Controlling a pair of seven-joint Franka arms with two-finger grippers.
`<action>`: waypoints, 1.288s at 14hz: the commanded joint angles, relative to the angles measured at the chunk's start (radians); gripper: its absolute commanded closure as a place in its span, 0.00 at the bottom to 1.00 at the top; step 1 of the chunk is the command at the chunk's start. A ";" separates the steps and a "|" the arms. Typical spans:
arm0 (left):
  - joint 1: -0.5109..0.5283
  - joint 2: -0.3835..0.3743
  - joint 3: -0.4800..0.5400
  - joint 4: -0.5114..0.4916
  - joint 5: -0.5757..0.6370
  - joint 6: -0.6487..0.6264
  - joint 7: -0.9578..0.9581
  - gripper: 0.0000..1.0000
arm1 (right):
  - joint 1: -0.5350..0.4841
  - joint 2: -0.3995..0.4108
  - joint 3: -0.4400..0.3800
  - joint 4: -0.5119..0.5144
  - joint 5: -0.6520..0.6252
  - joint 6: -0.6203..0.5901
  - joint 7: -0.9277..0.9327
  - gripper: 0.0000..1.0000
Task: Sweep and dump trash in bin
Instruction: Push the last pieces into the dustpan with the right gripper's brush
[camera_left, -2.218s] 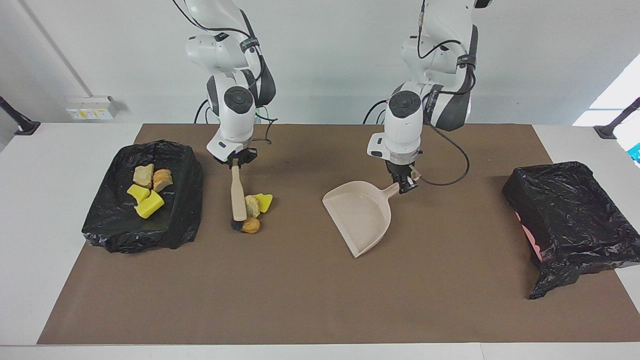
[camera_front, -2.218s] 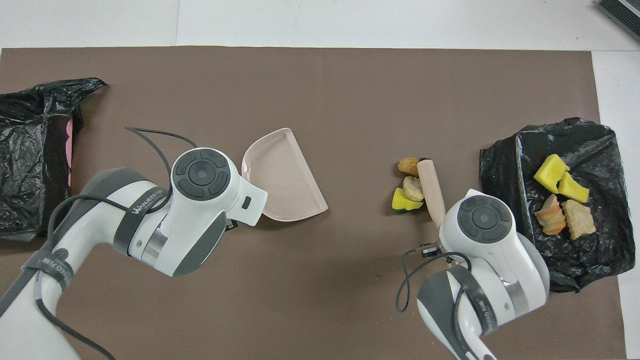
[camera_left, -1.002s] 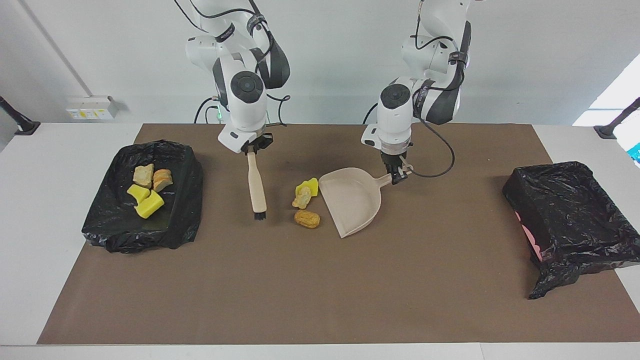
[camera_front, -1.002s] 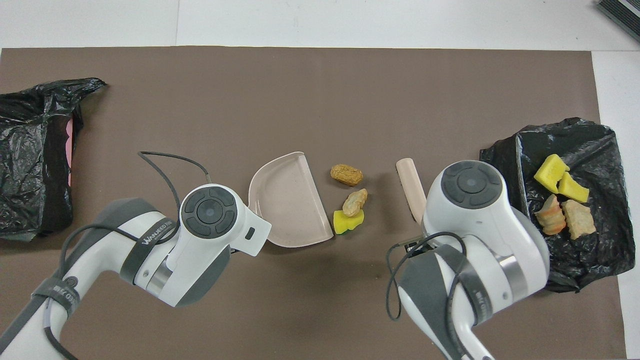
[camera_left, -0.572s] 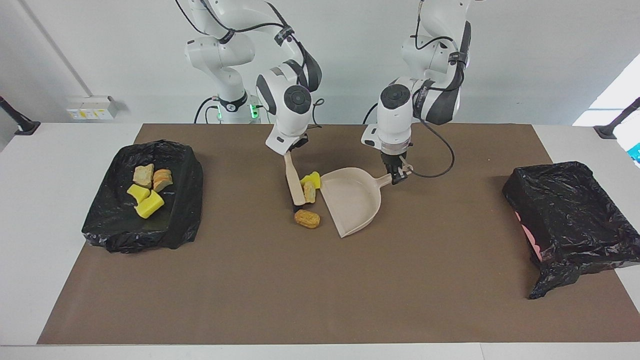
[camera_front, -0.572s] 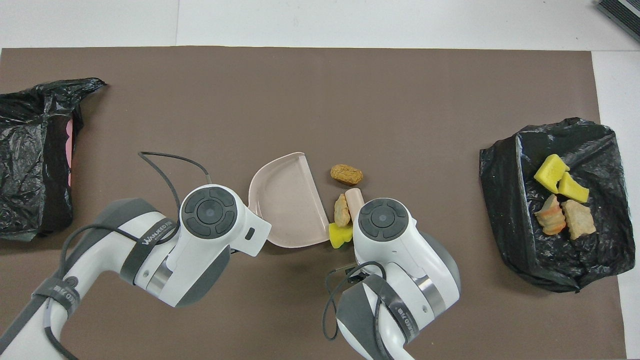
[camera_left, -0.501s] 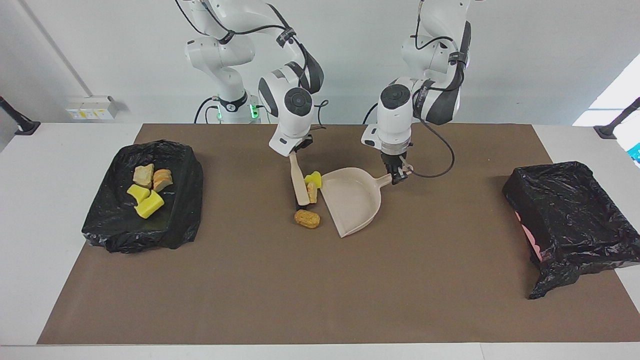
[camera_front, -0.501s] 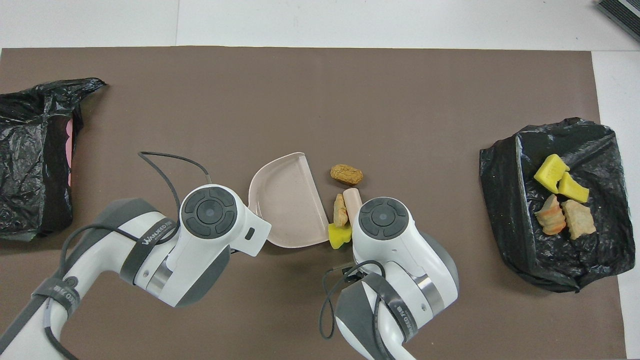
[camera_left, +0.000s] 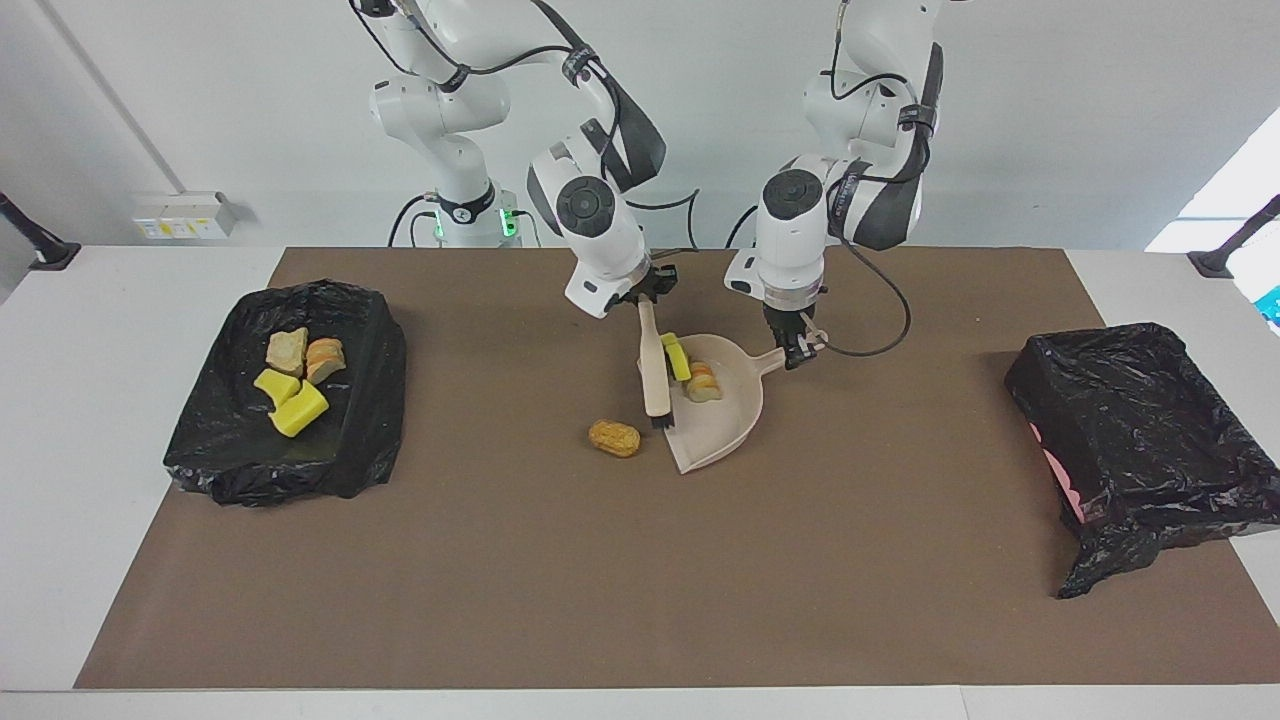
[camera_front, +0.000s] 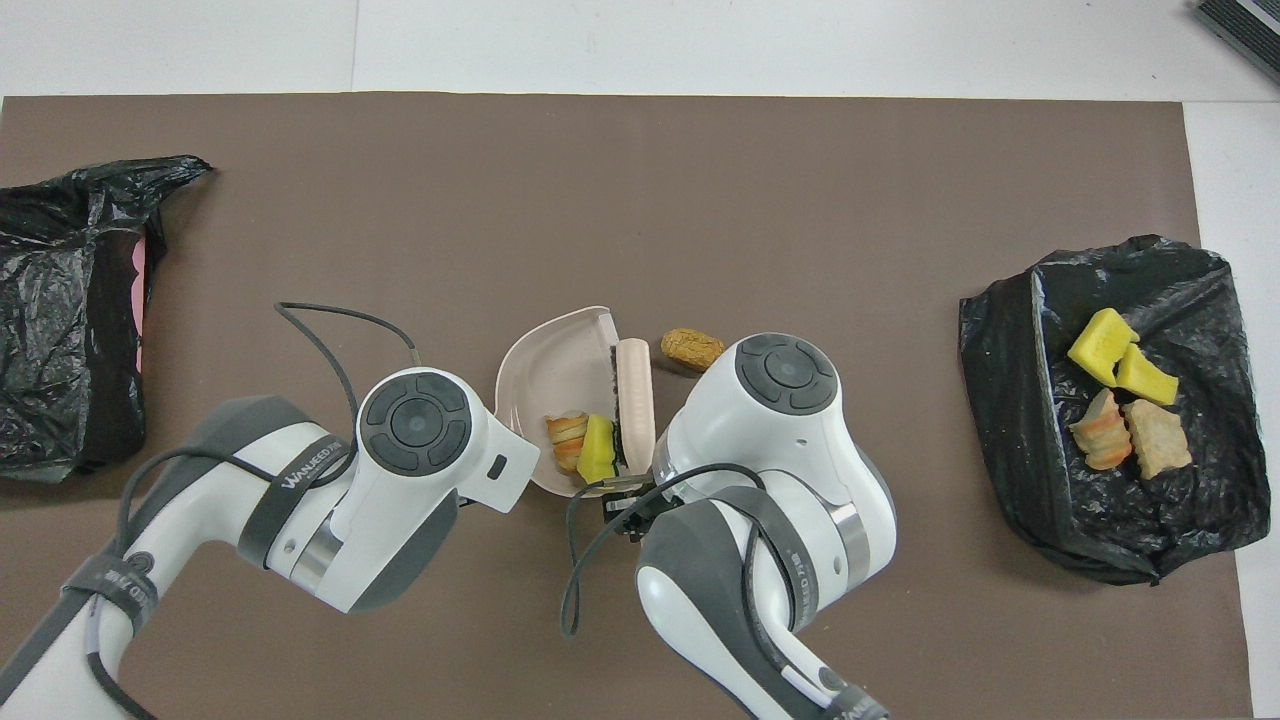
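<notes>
My left gripper (camera_left: 797, 352) is shut on the handle of the beige dustpan (camera_left: 725, 420), which rests on the brown mat. My right gripper (camera_left: 647, 292) is shut on the beige brush (camera_left: 655, 375), whose bristle end stands at the dustpan's open lip. Two pieces of trash lie inside the dustpan (camera_front: 545, 365): a yellow foam chunk (camera_front: 598, 462) and a pale beige lump (camera_front: 566, 440). A brown nugget (camera_left: 613, 437) lies on the mat just outside the lip, beside the brush (camera_front: 632, 385). In the overhead view only the left gripper is hidden under its wrist.
A black-lined bin (camera_left: 370, 390) at the right arm's end of the table holds several yellow and beige chunks (camera_left: 295, 385). Another black-lined bin (camera_left: 1140, 430) sits at the left arm's end. A loose cable hangs by the left wrist.
The right gripper swept the brush toward the dustpan and pushed the yellow chunk and the beige lump into it. The brown nugget stayed on the mat. The left arm shifted the dustpan a little.
</notes>
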 joint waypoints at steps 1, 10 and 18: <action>-0.005 -0.025 0.010 -0.035 0.018 0.025 0.008 1.00 | -0.020 0.012 -0.004 0.102 -0.004 -0.082 0.057 1.00; 0.032 -0.006 0.010 -0.021 0.012 0.052 0.003 1.00 | -0.208 0.096 -0.006 0.159 -0.583 -0.127 -0.264 1.00; 0.029 -0.014 0.009 -0.032 0.012 0.048 0.003 1.00 | -0.073 0.190 -0.001 0.153 -0.410 -0.124 -0.233 1.00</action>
